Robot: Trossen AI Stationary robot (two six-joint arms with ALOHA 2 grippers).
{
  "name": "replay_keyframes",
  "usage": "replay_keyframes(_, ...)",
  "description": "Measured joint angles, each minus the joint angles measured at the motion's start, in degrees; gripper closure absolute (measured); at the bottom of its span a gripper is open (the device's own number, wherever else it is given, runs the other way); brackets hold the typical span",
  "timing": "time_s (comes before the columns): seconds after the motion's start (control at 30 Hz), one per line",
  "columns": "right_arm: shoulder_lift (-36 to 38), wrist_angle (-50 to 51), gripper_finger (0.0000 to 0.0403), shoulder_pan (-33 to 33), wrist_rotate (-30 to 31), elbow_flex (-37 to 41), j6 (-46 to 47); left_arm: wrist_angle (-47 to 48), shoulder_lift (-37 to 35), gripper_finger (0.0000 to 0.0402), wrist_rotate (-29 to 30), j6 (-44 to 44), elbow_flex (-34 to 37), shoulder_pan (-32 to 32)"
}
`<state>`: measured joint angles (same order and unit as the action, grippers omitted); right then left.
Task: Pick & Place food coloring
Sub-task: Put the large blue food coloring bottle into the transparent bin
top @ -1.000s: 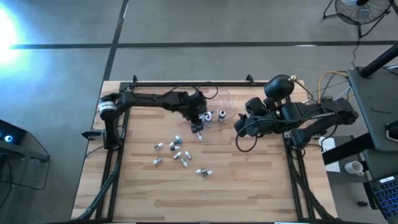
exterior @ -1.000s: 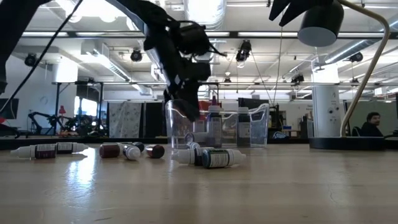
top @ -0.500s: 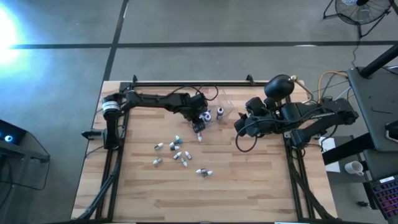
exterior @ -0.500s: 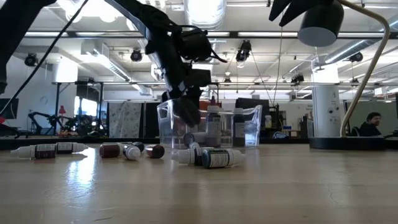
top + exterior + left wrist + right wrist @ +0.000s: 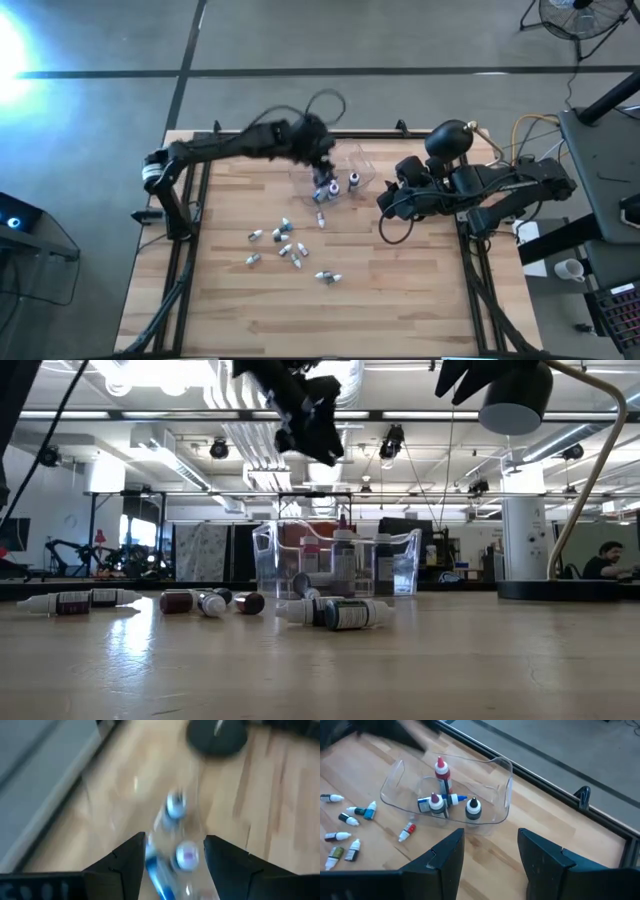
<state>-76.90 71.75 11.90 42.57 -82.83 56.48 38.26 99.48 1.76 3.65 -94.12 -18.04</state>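
Wooden tabletop (image 5: 400, 300) under workshop lights: the left gripper (image 5: 322, 160) hangs above the clear tub (image 5: 506, 795), fingers apart and empty. Inside the tub, four food coloring bottles (image 5: 441, 776) stand or lie together. Loose bottles (image 5: 285, 243) are scattered on the boards on the side of the tub away from the table's back rail, one white-capped bottle (image 5: 406, 831) just beside it. To the tub's right waits the right gripper (image 5: 487, 852), also unclenched and empty, beside a black lamp (image 5: 449, 141).

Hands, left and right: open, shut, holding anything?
Left hand: open, empty, above the clear tub.
Right hand: open, empty, waiting beside the tub.
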Motion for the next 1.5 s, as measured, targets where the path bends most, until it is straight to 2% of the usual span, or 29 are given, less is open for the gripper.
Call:
replay_keyframes(0.23,0.5,2.2,0.0227,-0.6,-0.3,0.0,6.7,8.8,13.7,0.0223,-4.6,-3.4,-19.1,-5.7)
replay_keyframes(0.37,0.9,5.0,0.0227,-0.3,-0.4,0.0,10.9,13.8,20.8,0.0223,-5.9,-2.8,-26.7,-7.2)
replay_keyframes(0.5,0.9,7.6,0.0227,0.3,-0.6,0.0,14.5,14.8,25.9,0.0223,-6.6,-1.4,-29.1,-6.9)
replay_keyframes(0.67,0.9,8.9,0.0227,1.0,-1.0,0.3,16.6,16.0,28.9,0.0223,-6.7,-1.4,-29.4,-5.2)
replay_keyframes(0.77,0.9,8.9,0.0227,1.0,-1.1,0.7,16.7,17.1,30.7,0.0223,-4.0,-1.4,-29.2,-4.6)
replay_keyframes(1.33,1.1,8.7,0.0227,1.9,-4.8,8.6,23.4,24.8,33.0,0.0223,-2.6,0.8,-28.0,-4.5)
replay_keyframes(1.5,1.2,8.6,0.0227,1.8,-5.1,8.7,23.0,22.8,32.9,0.0223,-2.5,1.5,-28.1,-4.5)
